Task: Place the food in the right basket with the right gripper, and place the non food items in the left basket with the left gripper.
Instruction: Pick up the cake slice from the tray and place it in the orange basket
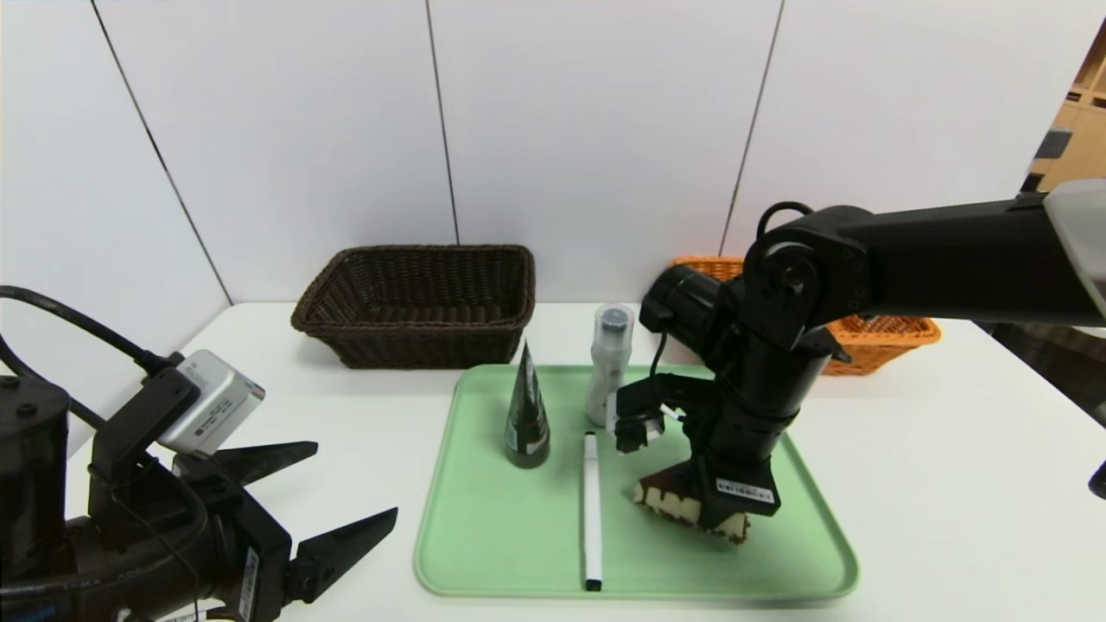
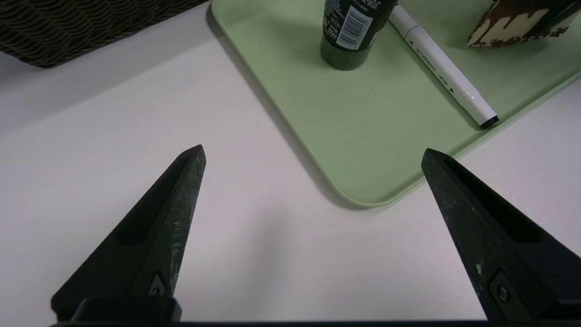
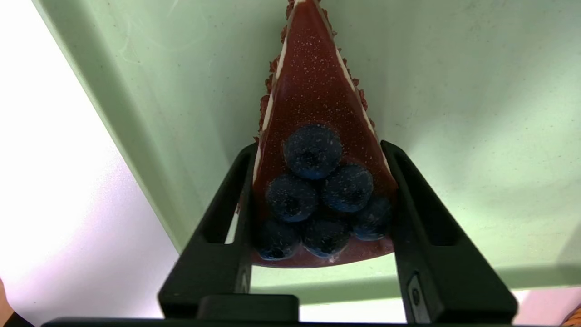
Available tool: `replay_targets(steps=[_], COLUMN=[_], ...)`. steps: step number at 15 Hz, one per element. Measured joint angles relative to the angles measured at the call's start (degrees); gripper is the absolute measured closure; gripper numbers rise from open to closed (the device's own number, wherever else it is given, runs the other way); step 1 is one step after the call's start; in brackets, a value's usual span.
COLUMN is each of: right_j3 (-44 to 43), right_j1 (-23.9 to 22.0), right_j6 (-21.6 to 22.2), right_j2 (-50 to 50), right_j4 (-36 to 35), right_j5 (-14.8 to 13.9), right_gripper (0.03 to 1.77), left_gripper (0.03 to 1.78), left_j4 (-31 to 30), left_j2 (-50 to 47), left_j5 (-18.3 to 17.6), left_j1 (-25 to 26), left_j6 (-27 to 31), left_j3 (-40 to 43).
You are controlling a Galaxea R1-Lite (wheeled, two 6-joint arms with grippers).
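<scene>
Cake slice (image 3: 313, 136) lower right on green tray (image 1: 518, 536), right gripper (image 3: 317, 200) jaws clenched on its wide end. Marker (image 1: 592, 510) just left; dark tube (image 1: 527, 415) and bottle (image 1: 609, 363) behind. Left gripper (image 2: 313, 159) bottom left, jaws spread over desk (image 1: 950, 484). Brown basket (image 1: 415, 302) upper centre, orange basket (image 1: 881, 333) behind arm.

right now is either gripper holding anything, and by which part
The right gripper is shut on the cake slice, clamped across its wide, blueberry-topped end, on the tray. The left gripper is open and empty.
</scene>
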Motion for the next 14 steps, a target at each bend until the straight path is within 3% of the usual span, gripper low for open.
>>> replay_targets(steps=[3, 6, 12, 14], right_j3=[0.7, 2.8, 5.0, 4.6], right_j1=[0.1, 0.0, -0.3, -0.6], right_j6=[0.0, -0.4, 0.2, 0.3], right_j2=[-0.8, -3.9, -16.0, -20.5], right_j4=[0.1, 0.3, -0.2, -4.0], right_j5=[-0.3, -2.9, -5.4, -5.6], right_gripper=[0.98, 0.98, 0.98, 0.98], left_gripper=[0.12, 0.12, 0.12, 0.12], left_j4=[0.0, 0.0, -0.3, -0.3], left_j2=[0.0, -0.1, -0.1, -0.1], left_j5=[0.0, 0.0, -0.1, 0.0], left_j1=[0.0, 0.0, 0.0, 0.0], left_j6=[0.0, 0.0, 0.1, 0.1], left_j3=[0.0, 0.0, 0.0, -0.2])
